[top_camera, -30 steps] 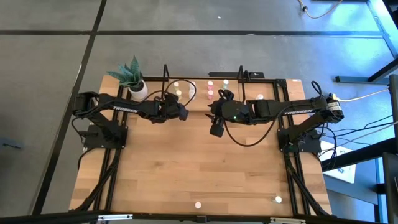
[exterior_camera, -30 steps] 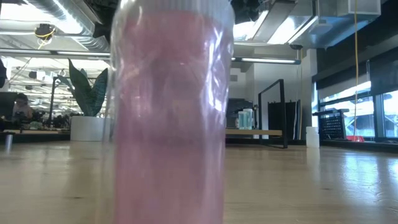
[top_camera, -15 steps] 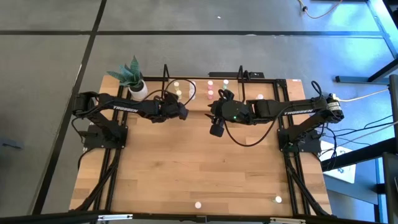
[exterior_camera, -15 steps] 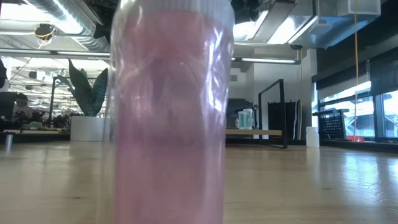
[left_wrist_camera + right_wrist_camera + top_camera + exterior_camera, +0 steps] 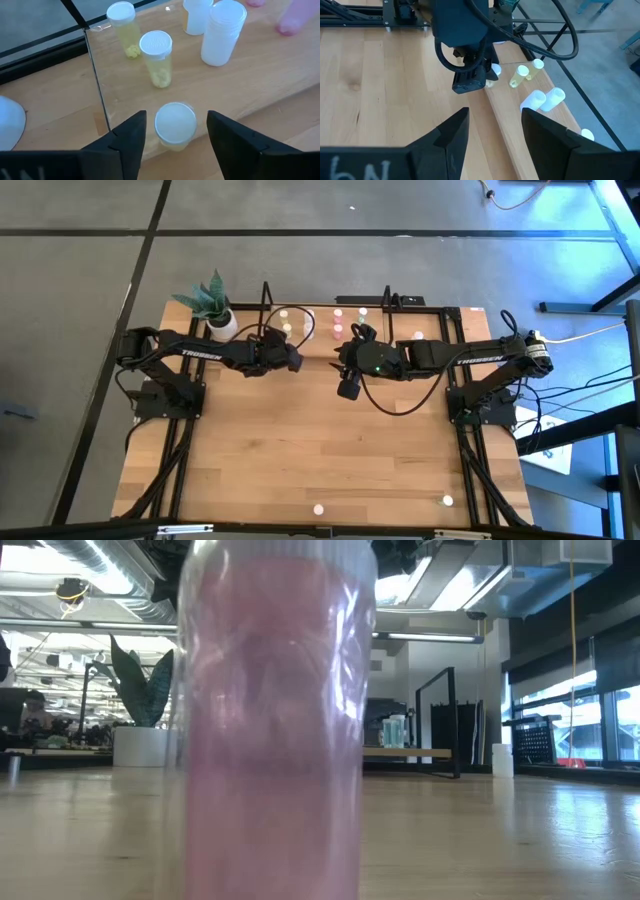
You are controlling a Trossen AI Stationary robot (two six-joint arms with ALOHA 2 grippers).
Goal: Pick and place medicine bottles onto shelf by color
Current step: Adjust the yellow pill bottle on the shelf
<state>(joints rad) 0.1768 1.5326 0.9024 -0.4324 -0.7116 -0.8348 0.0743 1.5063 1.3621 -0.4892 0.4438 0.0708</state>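
- The left gripper [image 5: 175, 130] hangs over the shelf [image 5: 270, 75] at its plant-side end, its fingers [image 5: 127, 137] spread on either side of a yellow bottle [image 5: 175, 125] and clear of it, so nothing is held.
- That bottle stands upright on the board near its front edge, in line with two more yellow ones [image 5: 157, 57] behind it; the spot fits a sort by colour, yellows together at this end.
- White bottles [image 5: 220, 32] stand next along the board, and something pink [image 5: 295, 17] shows farther on, though it is blurred and partly cut off, so it is probably the pink group.
- The thin black end frame [image 5: 95, 75] runs just beside the yellow row, which leaves the gripper little room on that side.
- The right gripper [image 5: 495, 127] waits near mid-table, by the shelf's front edge and facing the left arm; its fingers stand apart with nothing between them.
- Two bottles are left on the tabletop [image 5: 300, 450] at its near edge: a pink one [image 5: 318, 508], so close to the low camera that it fills that view, and a white one [image 5: 447, 501].
- Judged from this, the yellow placing is just about done and the two near-edge bottles are yet to be shelved.
- A plant [image 5: 212, 305] sits at the far corner beside the shelf.
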